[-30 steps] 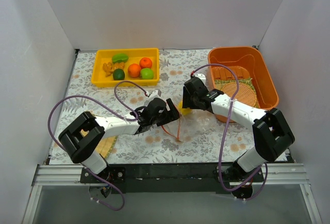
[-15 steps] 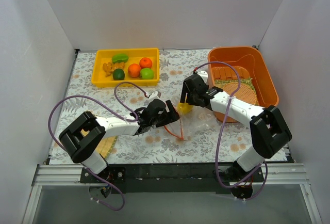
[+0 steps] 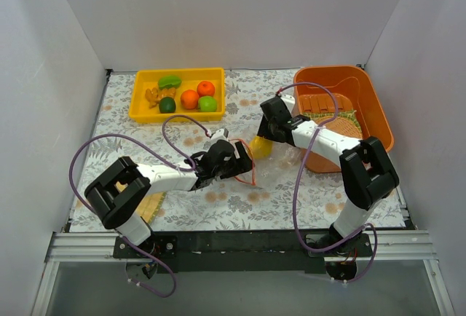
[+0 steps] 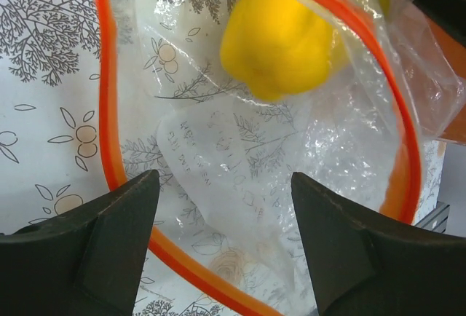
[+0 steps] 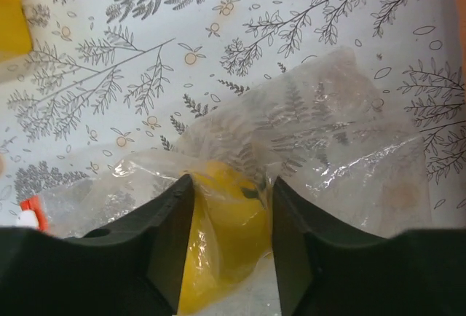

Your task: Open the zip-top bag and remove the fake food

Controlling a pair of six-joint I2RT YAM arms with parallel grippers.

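The clear zip-top bag [image 3: 282, 162] lies crumpled mid-table, its orange-red zip strip [image 4: 108, 112] open in a wide loop. A yellow piece of fake food [image 3: 261, 148] sits inside near the mouth, also seen in the left wrist view [image 4: 280, 39]. My right gripper [image 3: 263, 142] is shut on the yellow piece [image 5: 222, 243] through the plastic [image 5: 328, 148]. My left gripper [image 3: 245, 162] is open at the bag's mouth [image 4: 224, 185], its fingers wide over the lower lip. Orange balls [image 3: 190, 99], green pieces and a tan lump lie in a yellow tray [image 3: 145, 114].
An orange bin [image 3: 375, 105] at the right holds a round tan piece and a woven straw mat [image 3: 342, 132]. The right arm reaches past its left wall. A tan woven piece [image 3: 151, 207] lies beside the left arm's base. White walls enclose the floral cloth.
My right gripper has moved away from the arm bases with the yellow piece, dragging the bag with it. The left gripper has stayed nearly in place at the mouth.
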